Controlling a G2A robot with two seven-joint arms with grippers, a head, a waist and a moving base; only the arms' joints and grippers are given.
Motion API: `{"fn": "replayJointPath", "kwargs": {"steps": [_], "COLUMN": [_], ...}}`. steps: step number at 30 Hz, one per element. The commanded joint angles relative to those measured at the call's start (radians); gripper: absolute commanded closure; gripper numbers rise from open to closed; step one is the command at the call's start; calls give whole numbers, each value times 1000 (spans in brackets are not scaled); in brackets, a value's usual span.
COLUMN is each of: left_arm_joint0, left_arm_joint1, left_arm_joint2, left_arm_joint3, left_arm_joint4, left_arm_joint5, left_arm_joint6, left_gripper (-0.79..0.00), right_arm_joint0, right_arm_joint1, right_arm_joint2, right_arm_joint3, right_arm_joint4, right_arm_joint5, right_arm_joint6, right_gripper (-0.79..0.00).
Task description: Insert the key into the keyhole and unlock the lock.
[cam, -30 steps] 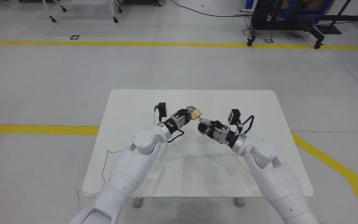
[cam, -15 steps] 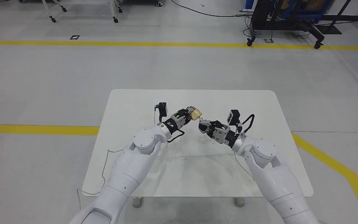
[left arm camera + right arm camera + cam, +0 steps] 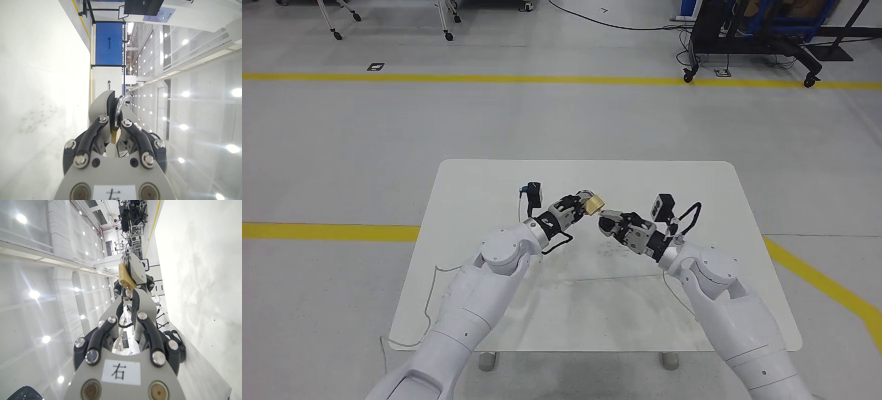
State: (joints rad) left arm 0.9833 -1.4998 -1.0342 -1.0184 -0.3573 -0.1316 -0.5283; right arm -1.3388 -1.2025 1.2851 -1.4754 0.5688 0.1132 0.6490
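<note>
A brass padlock [image 3: 591, 204] hangs above the middle of the white table [image 3: 492, 190], with my left gripper [image 3: 582, 201] shut on it. In the left wrist view its brass body [image 3: 114, 134] and steel shackle [image 3: 120, 106] sit between the closed fingers [image 3: 102, 106]. My right gripper [image 3: 610, 222] is closing on a small silver key [image 3: 129, 293] just to the padlock's right. In the right wrist view the key's tip meets the bottom face of the padlock [image 3: 125, 276], at the keyhole. The left gripper [image 3: 137, 270] shows behind the padlock there.
Both arms meet over the table's centre. The table's far edge [image 3: 587, 162] and right side [image 3: 742, 220] lie beyond them. A yellow floor line [image 3: 332, 231] runs past the table on the left.
My right gripper has shifted slightly left toward the padlock, closing the gap between key and lock. The left arm has stayed put.
</note>
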Motion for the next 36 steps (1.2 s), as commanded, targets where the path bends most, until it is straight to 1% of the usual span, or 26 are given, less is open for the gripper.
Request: {"fn": "replayJointPath", "kwargs": {"steps": [1, 4, 6, 7, 8, 9, 13, 16, 22, 27, 29, 36], "left_arm_joint0": [0, 0, -1, -1, -1, -2, -3, -4, -4, 0, 2, 7], "left_arm_joint1": [0, 0, -1, -1, -1, -2, -3, -3, -4, -4, -4, -3], "left_arm_joint2": [-1, -1, 2, 4, 5, 6, 6, 9, 16, 21, 19, 14], "left_arm_joint3": [0, 0, 1, 1, 2, 3, 4, 3, 0, -3, -5, -10], "left_arm_joint4": [1, 3, 8, 9, 10, 12, 14, 19, 36, 53, 54, 55], "left_arm_joint5": [-2, 0, 1, 2, 3, 3, 2, 0, -45, -86, -101, -122], "left_arm_joint6": [2, 1, -2, -2, -2, -1, 2, 0, -22, -23, -21, -21], "left_gripper": [0, 0, 0, 0, 0, 0, 0, 0, 0, 0, 0, 0], "right_arm_joint0": [0, 3, 7, 9, 10, 11, 17, 25, 64, 107, 124, 153], "right_arm_joint1": [0, -1, -2, -3, -3, -3, -6, -9, -13, -19, -20, -21], "right_arm_joint2": [-1, -9, -14, -16, -17, -18, -23, -22, -15, -26, -31, -40], "right_arm_joint3": [3, 7, 10, 12, 13, 16, 35, 63, 158, 241, 270, 321], "right_arm_joint4": [0, -7, -7, -4, -1, 2, 43, 117, 313, 421, 444, 441], "right_arm_joint5": [1, 6, 7, 7, 6, 5, 9, 27, 122, 205, 223, 208], "right_arm_joint6": [-3, -12, -14, -14, -12, -10, 9, 68, 251, 364, 397, 415], "right_gripper": [-132, -209, -188, -123, -6, 0, 0, 0, 0, 0, 0, 0]}}
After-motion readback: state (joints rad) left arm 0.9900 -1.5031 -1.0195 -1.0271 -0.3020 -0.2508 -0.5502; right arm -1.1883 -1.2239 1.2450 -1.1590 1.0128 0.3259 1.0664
